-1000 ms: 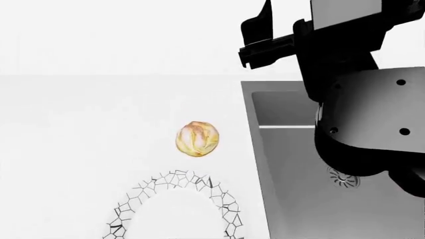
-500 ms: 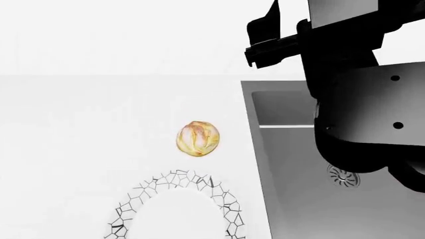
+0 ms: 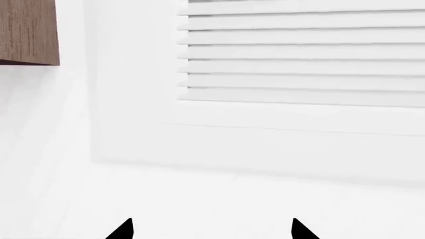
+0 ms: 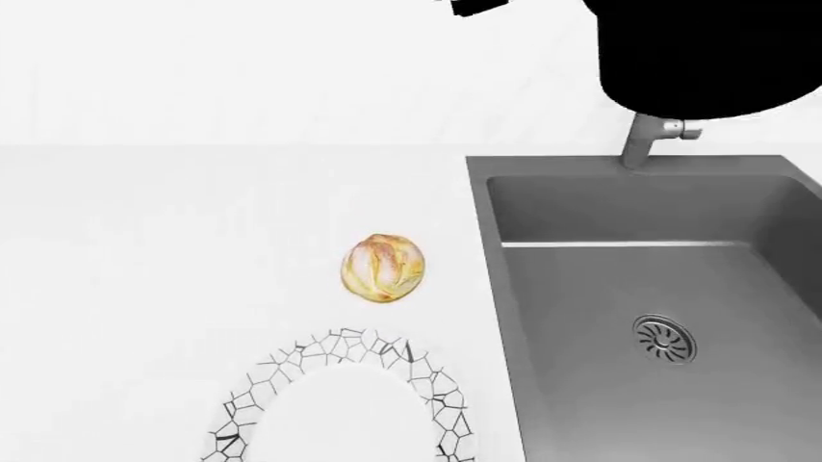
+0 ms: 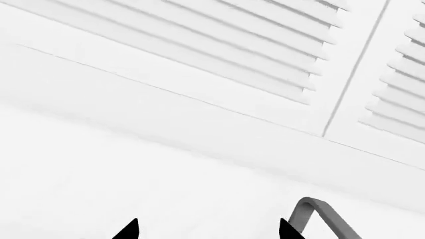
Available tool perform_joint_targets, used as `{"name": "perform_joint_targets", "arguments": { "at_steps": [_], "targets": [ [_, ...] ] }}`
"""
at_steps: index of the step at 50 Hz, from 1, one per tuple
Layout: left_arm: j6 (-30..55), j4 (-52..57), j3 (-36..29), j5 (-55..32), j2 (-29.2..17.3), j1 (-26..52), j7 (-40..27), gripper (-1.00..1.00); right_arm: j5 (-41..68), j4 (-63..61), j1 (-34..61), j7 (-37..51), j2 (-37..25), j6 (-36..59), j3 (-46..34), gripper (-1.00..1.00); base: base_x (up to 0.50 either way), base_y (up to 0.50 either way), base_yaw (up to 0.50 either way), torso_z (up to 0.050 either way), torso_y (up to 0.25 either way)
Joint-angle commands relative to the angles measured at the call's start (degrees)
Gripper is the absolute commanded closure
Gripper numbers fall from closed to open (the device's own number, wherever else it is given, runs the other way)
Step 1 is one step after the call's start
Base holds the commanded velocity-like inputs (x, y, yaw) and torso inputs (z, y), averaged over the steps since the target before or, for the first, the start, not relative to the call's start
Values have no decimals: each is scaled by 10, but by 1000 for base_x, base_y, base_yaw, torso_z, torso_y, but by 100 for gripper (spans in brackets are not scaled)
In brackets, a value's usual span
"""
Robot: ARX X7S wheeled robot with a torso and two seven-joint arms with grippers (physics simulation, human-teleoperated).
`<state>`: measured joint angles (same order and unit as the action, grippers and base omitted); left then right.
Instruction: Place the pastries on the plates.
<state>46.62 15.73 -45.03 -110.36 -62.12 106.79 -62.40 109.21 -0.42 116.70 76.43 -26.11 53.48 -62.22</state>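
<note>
**White counter, grey sink, bun still off its plate**

The worktop is a plain white counter [image 4: 192, 212] running back to a white wall. Set into its right end is a grey steel sink [image 4: 514, 318] with a round slotted drain [image 4: 664, 340] in the basin floor and a grey faucet [image 4: 640, 142] rising at the counter's back edge.

The golden-brown glazed bun [image 4: 383, 269] sits on the bare counter, near the sink's left rim but not touching it. Just in front of it, at the counter's front edge, lies the white plate with the black cracked-mosaic rim [image 4: 424, 385], partly cut off by the frame. Bun and plate are close but apart.

Above the sink, the right arm [image 4: 694, 58] shows as a dark mass at the top of the head view.

The left gripper [image 3: 211, 230] shows two dark fingertips set wide apart, nothing between them, facing white louvred shutters [image 3: 299, 50] and a brown wood panel [image 3: 28, 31].

The right gripper [image 5: 208, 230] is likewise spread wide and empty, facing more louvred shutters [image 5: 219, 45], with the faucet's curved neck [image 5: 319, 215] beside one fingertip.
</note>
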Motion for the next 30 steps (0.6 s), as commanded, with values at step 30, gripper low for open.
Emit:
{"name": "perform_joint_targets", "arguments": {
  "at_steps": [30],
  "targets": [
    [16,-3,14,-8,-20,14,9,-100,100,386,-77,-225,203,-37,4,-100,0,0,0,0,0]
  ]
}}
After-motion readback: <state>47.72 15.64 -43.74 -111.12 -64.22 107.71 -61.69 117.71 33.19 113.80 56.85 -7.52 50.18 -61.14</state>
